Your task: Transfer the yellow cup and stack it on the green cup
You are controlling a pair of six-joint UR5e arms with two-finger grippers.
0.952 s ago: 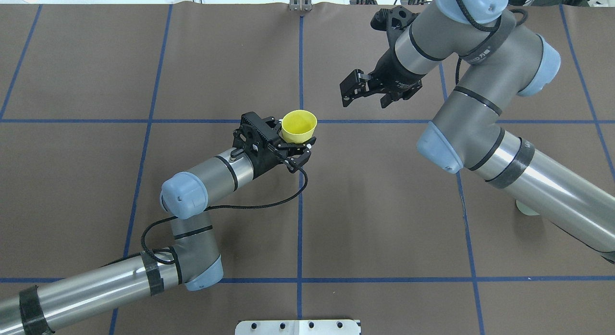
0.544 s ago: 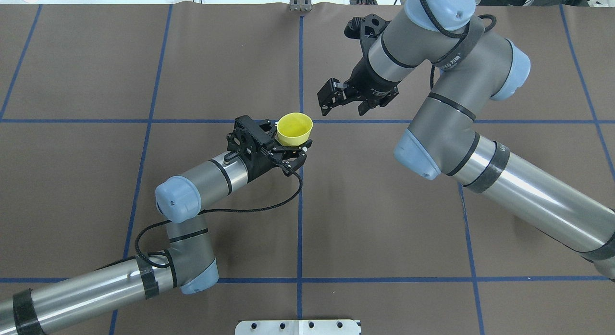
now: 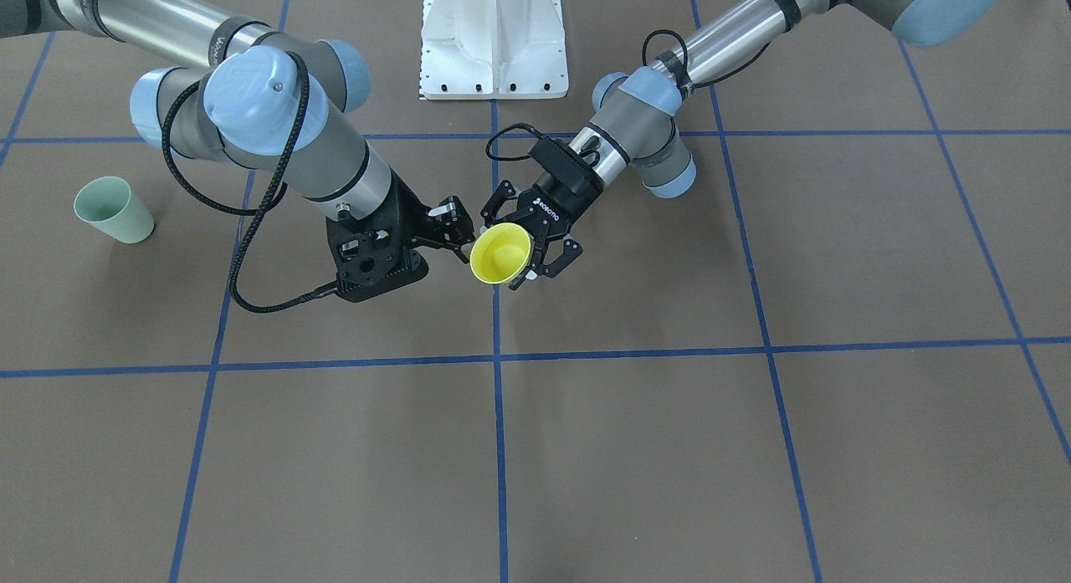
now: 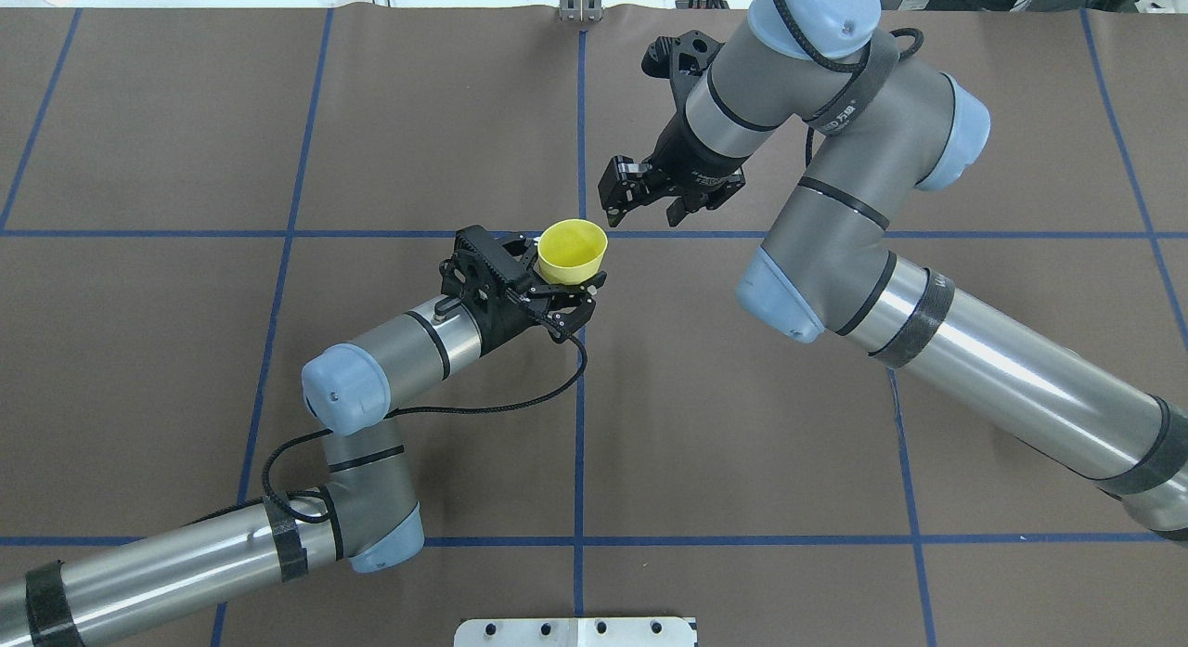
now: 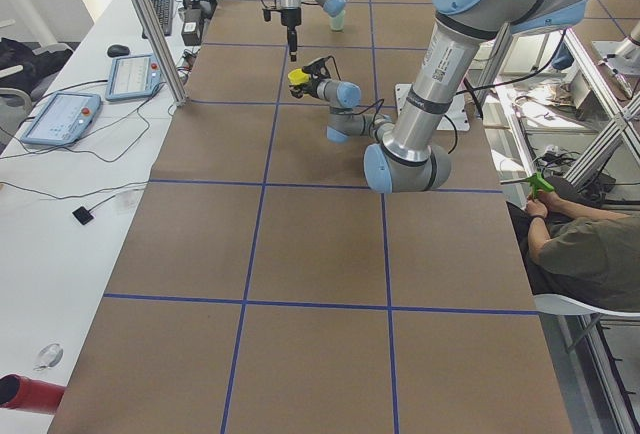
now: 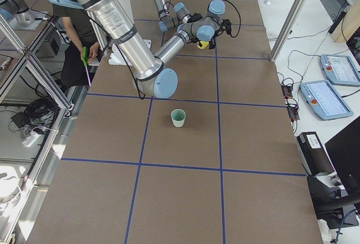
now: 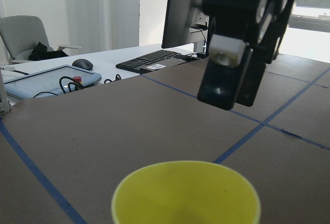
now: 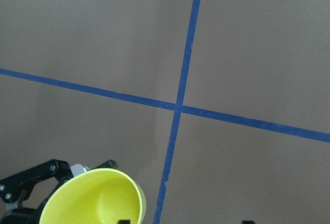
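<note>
**Yellow cup in my left grip, right fingers spread beside it**

My left gripper [image 4: 568, 280] is clamped on the yellow cup [image 4: 574, 249]. The cup is tilted and held above the central crossing of the blue tape lines [image 4: 580, 118]. My right gripper [image 4: 647, 200] hangs just beside the cup's rim, fingers wide and holding nothing; whether they touch it I cannot tell. The green cup [image 3: 113, 208] stands upright on the table [image 3: 669, 449], well apart on my right side.

Light: bright, even, from overhead
Shadows: soft, faint on bench [image 3: 753, 449]
Glare: window [image 7: 313, 28] blown out, left wrist view
Focus: sharp elsewhere
</note>
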